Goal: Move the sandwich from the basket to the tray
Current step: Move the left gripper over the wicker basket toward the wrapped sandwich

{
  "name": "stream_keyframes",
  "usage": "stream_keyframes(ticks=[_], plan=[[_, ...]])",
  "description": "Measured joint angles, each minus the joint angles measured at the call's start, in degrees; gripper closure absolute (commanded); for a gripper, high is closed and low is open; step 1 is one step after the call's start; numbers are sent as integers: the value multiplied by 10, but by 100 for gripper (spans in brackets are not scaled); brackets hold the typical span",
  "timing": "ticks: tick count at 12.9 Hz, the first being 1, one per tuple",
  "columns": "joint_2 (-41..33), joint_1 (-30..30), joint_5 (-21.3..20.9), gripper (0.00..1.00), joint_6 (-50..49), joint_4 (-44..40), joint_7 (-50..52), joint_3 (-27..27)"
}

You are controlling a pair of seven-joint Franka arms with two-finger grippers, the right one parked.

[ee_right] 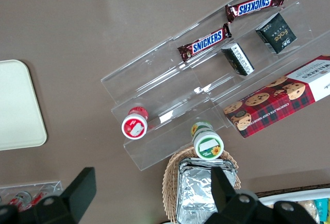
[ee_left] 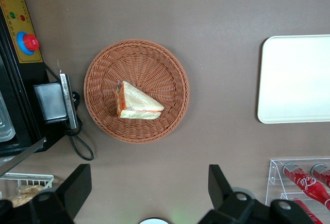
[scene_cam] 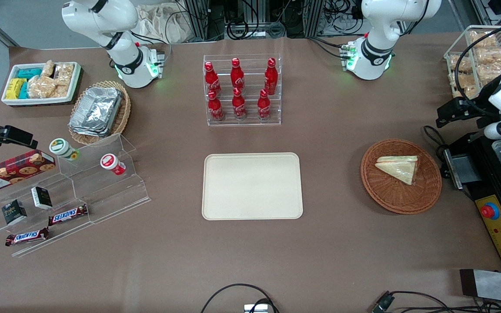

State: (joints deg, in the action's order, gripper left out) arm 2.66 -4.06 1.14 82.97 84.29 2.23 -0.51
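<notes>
One wrapped sandwich (ee_left: 136,102) lies in its basket (ee_left: 103,74). We hold our gripper (ee_left: 147,195) high above, jaws wide and empty, ready to descend; the tray (scene_cam: 252,186) waits nearby.

Sandwich (scene_cam: 399,168) in basket (scene_cam: 424,195); gripper (scene_cam: 444,114) seemingly raised

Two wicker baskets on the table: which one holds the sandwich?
The round reddish-brown basket at the working arm's end holds the sandwich. The lighter oval basket holds foil trays. The open pincer hovers above the round one.

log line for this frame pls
phase: pre-grasp | gripper: open, above table beside basket | sandwich: in basket | tray: bare
</notes>
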Motion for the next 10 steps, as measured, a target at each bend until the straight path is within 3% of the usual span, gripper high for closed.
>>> stream_keyframes(ticks=[7,10], plan=[[7,-1,0,0,0,-1,5,-1],[28,0,-1,0,4,6,70,-6]])
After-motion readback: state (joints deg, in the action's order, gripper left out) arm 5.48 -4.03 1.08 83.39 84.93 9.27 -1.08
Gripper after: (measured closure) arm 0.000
